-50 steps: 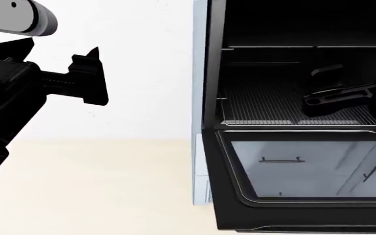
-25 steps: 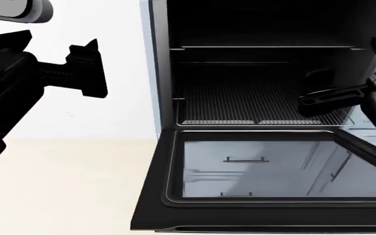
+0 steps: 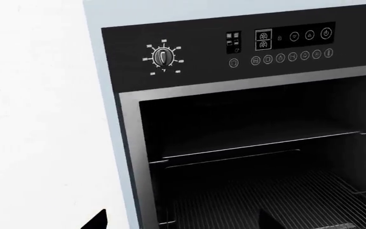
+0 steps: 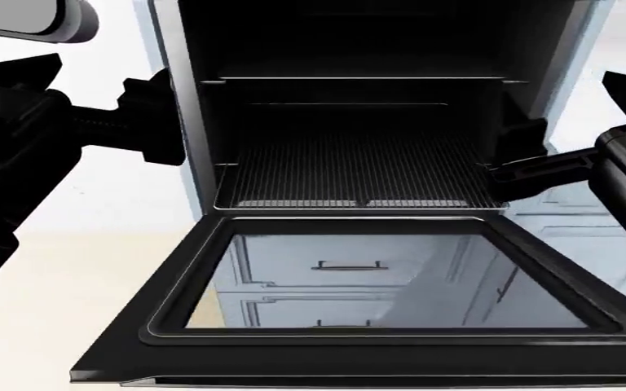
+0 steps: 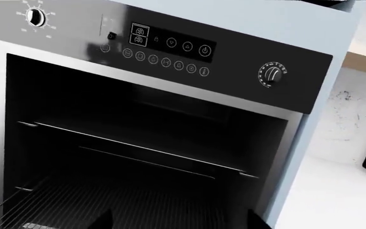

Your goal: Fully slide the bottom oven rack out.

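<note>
- The right gripper (image 4: 512, 163) is reaching in from the right side of the head view, its dark fingers (image 4: 525, 134) spread apart with nothing between them; the lower finger is lying level with the right front corner of the bottom oven rack (image 4: 357, 171), though whether it is touching the wire I cannot tell.
- The left gripper (image 4: 152, 120) is hanging outside the oven (image 4: 357, 49), just beside its left wall; it is showing only as a black silhouette, so whether its fingers are parted or pressed together I cannot tell.
- The bottom oven rack is sitting low in the cavity, its silvery front rim lying along the cavity's front edge above the hinge line of the door; it is also showing in the left wrist view (image 3: 285, 200) and the right wrist view (image 5: 75, 205) as a fine wire grid.
- An upper rack (image 4: 357, 79) is spanning the cavity higher up, seen as a thin bright wire.
- The glass oven door (image 4: 390, 281) is lying fully open and flat, reflecting pale cabinet drawers with dark handles.
- The control panel (image 3: 247, 45) is showing a round knob (image 3: 164, 57) and a row of touch icons; a second knob (image 5: 272, 74) is sitting at the panel's other end.
</note>
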{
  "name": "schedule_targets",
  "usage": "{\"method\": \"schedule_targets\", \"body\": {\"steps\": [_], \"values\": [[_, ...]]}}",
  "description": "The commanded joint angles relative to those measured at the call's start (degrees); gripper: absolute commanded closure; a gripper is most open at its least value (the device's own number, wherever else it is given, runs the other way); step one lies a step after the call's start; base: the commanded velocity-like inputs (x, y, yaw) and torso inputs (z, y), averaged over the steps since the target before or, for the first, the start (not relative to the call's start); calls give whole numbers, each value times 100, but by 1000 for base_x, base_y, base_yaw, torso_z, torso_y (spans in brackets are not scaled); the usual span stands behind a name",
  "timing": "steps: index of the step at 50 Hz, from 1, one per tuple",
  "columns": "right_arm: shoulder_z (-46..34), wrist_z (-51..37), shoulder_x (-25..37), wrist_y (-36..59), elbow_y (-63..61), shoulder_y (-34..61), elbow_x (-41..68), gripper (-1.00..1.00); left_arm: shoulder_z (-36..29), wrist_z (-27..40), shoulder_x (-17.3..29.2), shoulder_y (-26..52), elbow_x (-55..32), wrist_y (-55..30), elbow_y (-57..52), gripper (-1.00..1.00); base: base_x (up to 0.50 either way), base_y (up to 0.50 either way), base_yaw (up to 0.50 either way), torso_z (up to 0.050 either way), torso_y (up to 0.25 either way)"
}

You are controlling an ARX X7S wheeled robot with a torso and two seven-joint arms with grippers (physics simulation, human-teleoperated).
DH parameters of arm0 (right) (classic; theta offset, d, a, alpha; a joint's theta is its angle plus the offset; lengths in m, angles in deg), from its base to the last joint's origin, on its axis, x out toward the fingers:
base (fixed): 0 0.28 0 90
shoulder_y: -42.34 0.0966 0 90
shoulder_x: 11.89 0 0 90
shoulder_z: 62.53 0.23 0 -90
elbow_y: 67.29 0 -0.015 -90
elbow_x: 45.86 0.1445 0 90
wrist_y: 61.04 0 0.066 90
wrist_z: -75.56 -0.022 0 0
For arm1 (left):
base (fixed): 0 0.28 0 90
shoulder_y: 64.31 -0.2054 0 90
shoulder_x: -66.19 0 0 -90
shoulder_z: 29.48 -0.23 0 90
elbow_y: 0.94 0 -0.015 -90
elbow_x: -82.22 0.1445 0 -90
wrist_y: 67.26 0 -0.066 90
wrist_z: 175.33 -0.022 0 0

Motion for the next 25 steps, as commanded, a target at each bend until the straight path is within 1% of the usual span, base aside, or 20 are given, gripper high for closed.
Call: {"method": "schedule_targets", "body": {"steps": [1,7,15,19,25], "values": [[-98,75,1,-61,5,-37,-88,-100,-34,-51,25,-58,35,68,-11,-100,-1,-500,0,0,0],[-155,74,0,-89,8,18,-82,-100,-30,-49,77,-107,21,111,-35,-100,-1,-442,0,0,0],[-145,98,38,-160,8,-27,-115,-100,-25,-122,108,-156,101,133,-56,-100,0,-348,0,0,0],[-161,91,19,-201,-21,-66,-144,-100,-45,-118,113,-159,108,158,-62,-100,143,-68,0,0,0],[-207,82,-14,-248,-29,-17,-83,-100,-76,-120,134,-120,105,181,-54,-100,428,-1,0,0,0]]}}
